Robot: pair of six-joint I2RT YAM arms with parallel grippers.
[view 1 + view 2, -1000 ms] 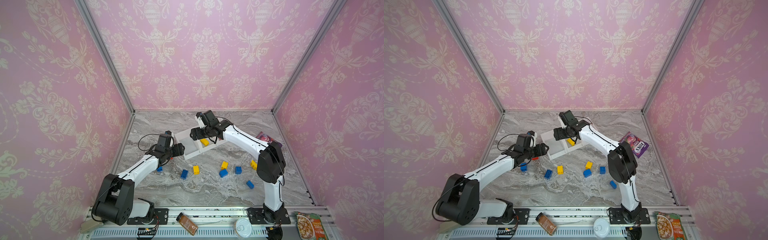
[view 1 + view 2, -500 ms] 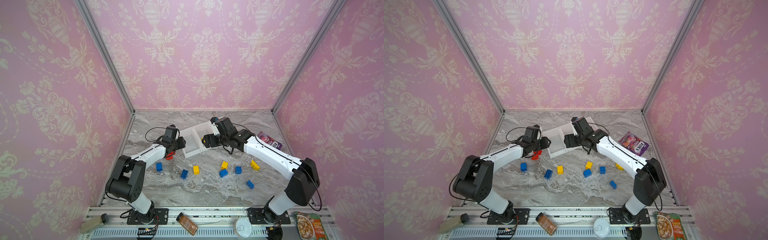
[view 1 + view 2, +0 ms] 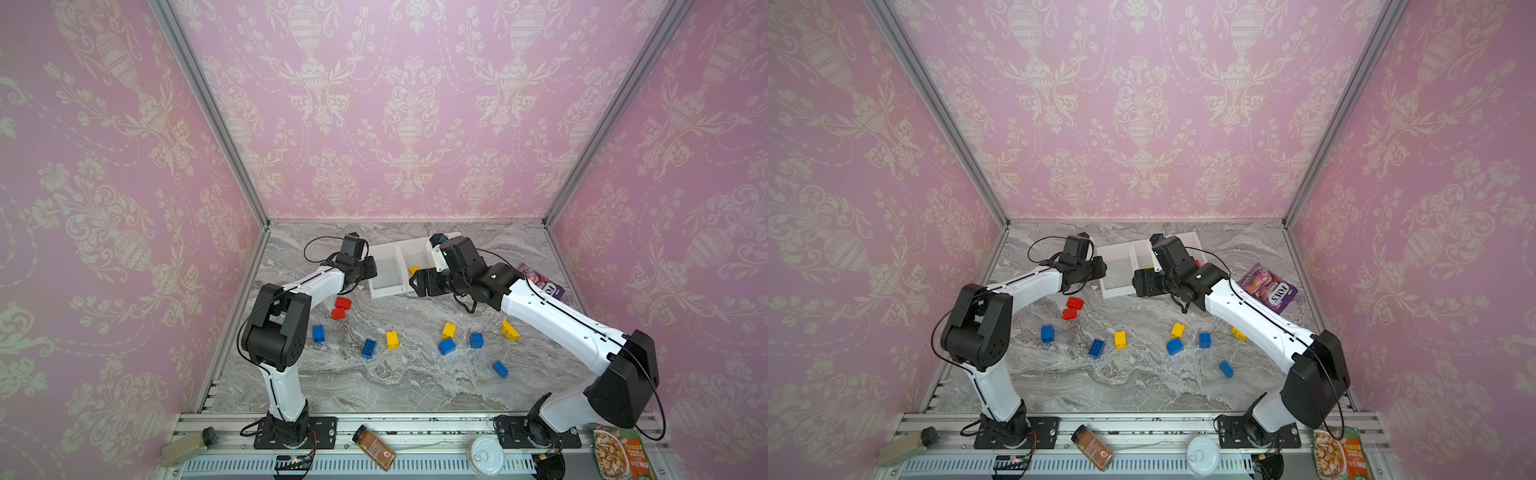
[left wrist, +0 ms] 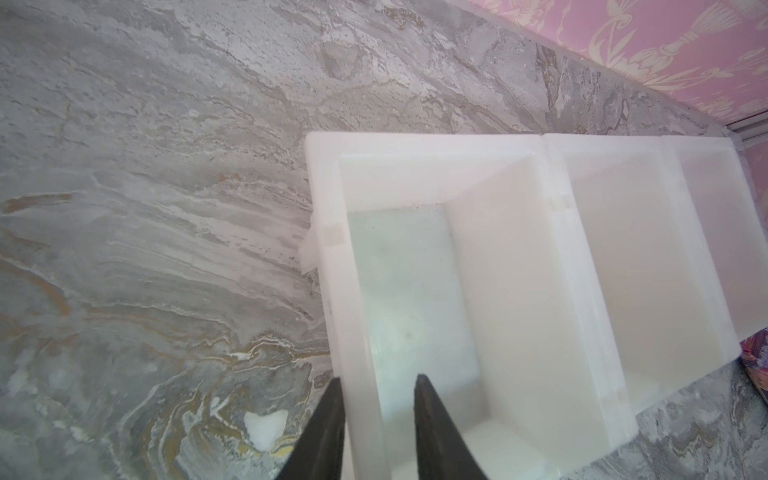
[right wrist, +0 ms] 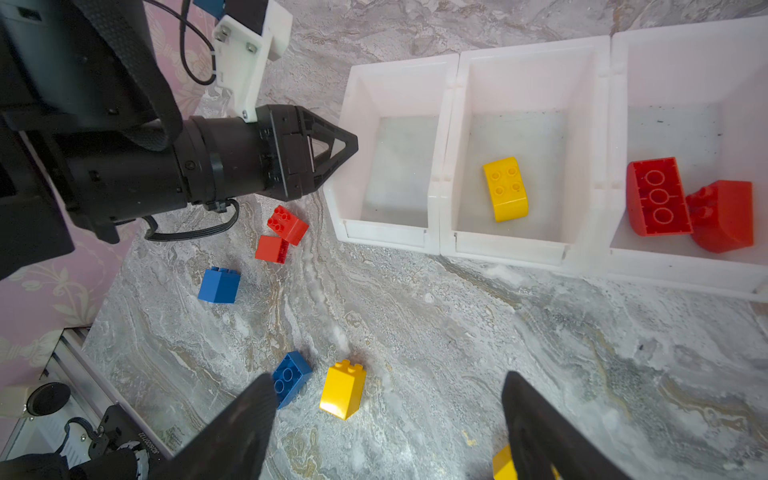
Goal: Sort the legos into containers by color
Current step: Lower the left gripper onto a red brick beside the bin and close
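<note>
Three joined white containers [image 3: 386,293] [image 3: 1117,293] stand at the back. My left gripper [image 4: 378,378] [image 3: 371,266] is shut on the outer side wall [image 4: 361,332] of the left, empty bin. The middle bin holds a yellow lego [image 5: 505,189]. Two red legos [image 5: 658,197] lie in the right bin. My right gripper [image 5: 388,377] [image 3: 415,282] hangs open and empty in front of the bins. On the table lie two red bricks [image 3: 340,307], several blue ones [image 3: 368,348] and yellow ones [image 3: 391,339].
A purple candy packet [image 3: 1268,289] lies by the right wall, behind the right arm. On the front rail sit a spice bottle [image 3: 374,446], a white-lidded can [image 3: 486,455] and a food pouch [image 3: 621,453]. Pink walls close in three sides.
My left gripper moved across from beside the red bricks to the left bin's wall and closed on it. The right arm drew back from over the middle bin, still open.
</note>
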